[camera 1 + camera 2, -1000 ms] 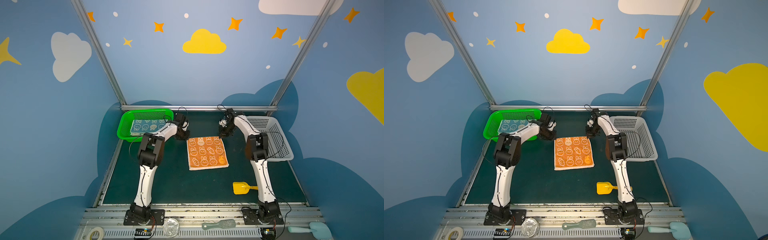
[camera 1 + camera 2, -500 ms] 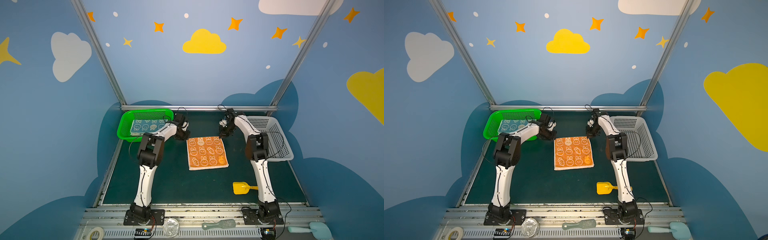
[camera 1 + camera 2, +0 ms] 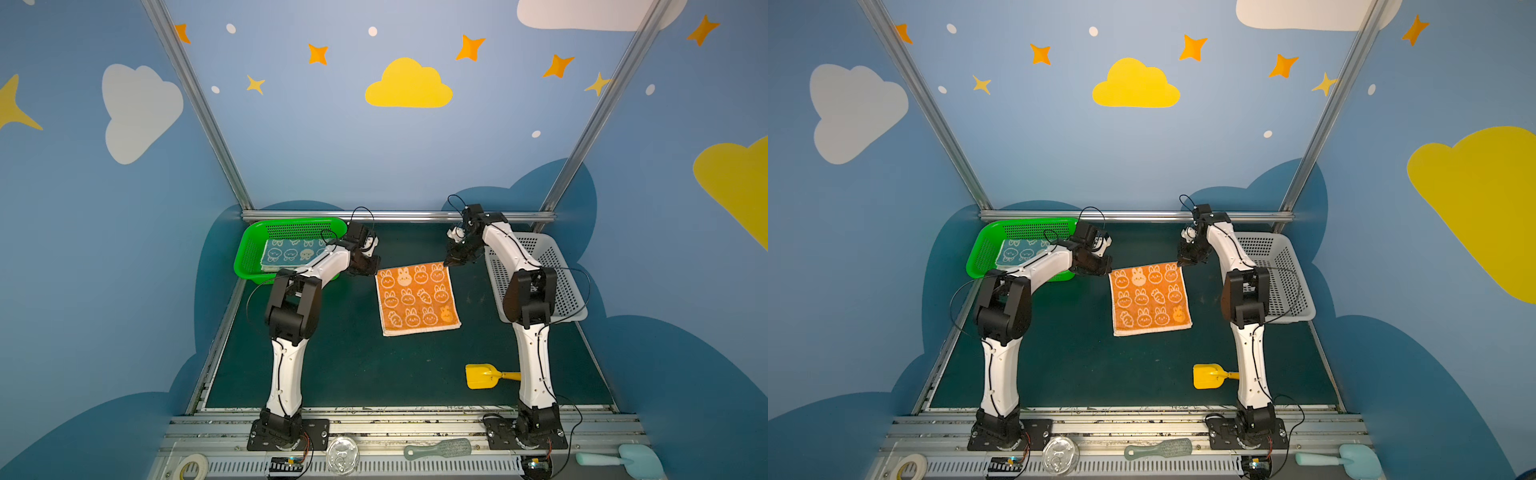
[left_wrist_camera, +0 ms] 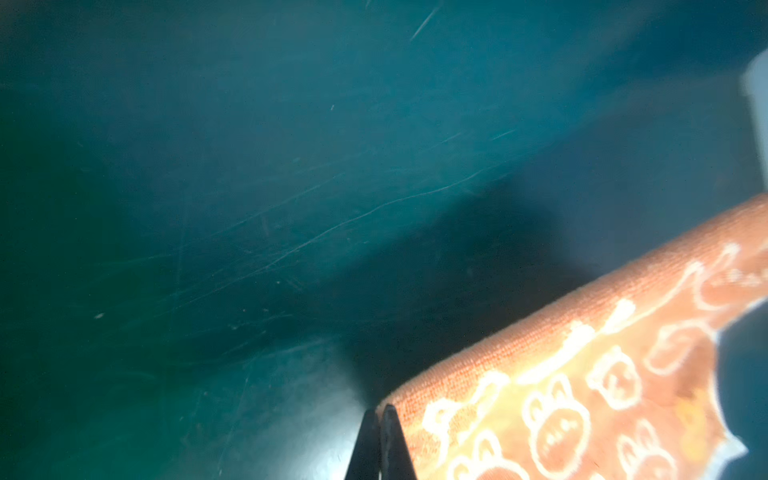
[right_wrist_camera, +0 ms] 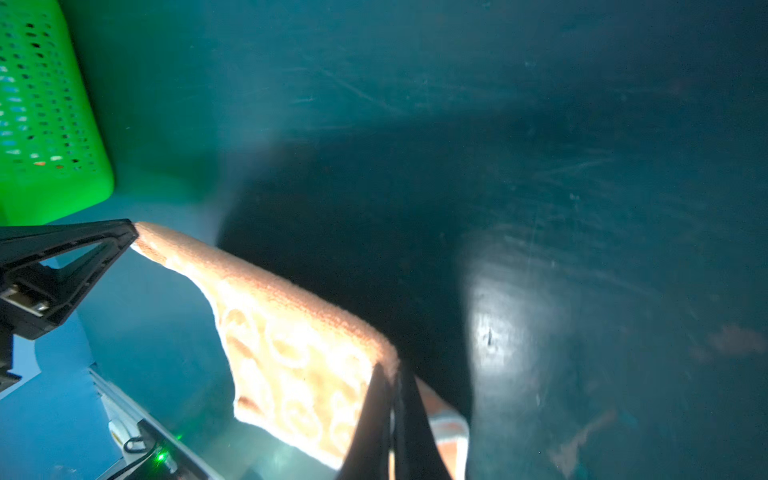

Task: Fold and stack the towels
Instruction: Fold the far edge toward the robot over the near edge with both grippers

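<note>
Orange towel (image 3: 417, 297) lies mid-table with its far edge lifted. Left gripper (image 3: 375, 269) is clamped on the far-left corner and right gripper (image 3: 449, 262) on the far-right corner, likely to bring that edge over to the near edge for a fold. Blue towel (image 3: 291, 254) sits in the green basket (image 3: 248, 253), far left.

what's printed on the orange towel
The orange towel carries pale rabbits and carrots, clearest in a top view.

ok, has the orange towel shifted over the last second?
Yes, slightly: the orange towel, pinched by left hand and right hand, has its far edge raised toward the back rail.
</note>
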`<state>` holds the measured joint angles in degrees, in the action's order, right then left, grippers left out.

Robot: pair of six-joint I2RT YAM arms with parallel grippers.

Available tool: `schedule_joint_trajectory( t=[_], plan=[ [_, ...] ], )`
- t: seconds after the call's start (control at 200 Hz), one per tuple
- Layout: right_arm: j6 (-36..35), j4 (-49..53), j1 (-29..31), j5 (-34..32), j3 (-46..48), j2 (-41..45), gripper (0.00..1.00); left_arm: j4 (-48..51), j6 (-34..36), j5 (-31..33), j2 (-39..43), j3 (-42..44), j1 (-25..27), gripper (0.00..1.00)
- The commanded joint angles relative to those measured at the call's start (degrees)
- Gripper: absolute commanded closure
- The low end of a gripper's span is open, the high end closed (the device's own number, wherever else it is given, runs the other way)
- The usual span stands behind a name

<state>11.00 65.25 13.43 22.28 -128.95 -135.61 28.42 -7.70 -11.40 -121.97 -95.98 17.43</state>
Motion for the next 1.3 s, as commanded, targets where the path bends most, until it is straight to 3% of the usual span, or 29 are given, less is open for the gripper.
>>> schedule_joint_trajectory(
  t=[0.0,0.37,0.721,1.011,1.297],
  plan=[
    [1.50,1.10,-0.44,0.06,2.91,4.29,1.00,-2.37,0.85,-0.79,4.81,3.15,-0.12,0.97],
    [5.95,-5.49,-0.25,1.14,24.96,17.87,1.00,-7.54,-4.02,0.15,17.64,18.83,3.15,0.97],
    [8.74,-10.75,-0.49,0.11,41.78,24.84,1.00,-13.52,-9.64,2.10,25.08,34.09,11.39,0.97],
    [9.98,-12.26,-0.51,0.26,46.47,28.96,1.00,-13.03,-10.51,3.93,28.46,36.02,12.28,0.97],
    [10.92,-14.00,-0.60,-0.82,52.24,32.65,1.00,-14.12,-12.56,1.77,30.92,38.23,12.91,0.97]
  ],
)
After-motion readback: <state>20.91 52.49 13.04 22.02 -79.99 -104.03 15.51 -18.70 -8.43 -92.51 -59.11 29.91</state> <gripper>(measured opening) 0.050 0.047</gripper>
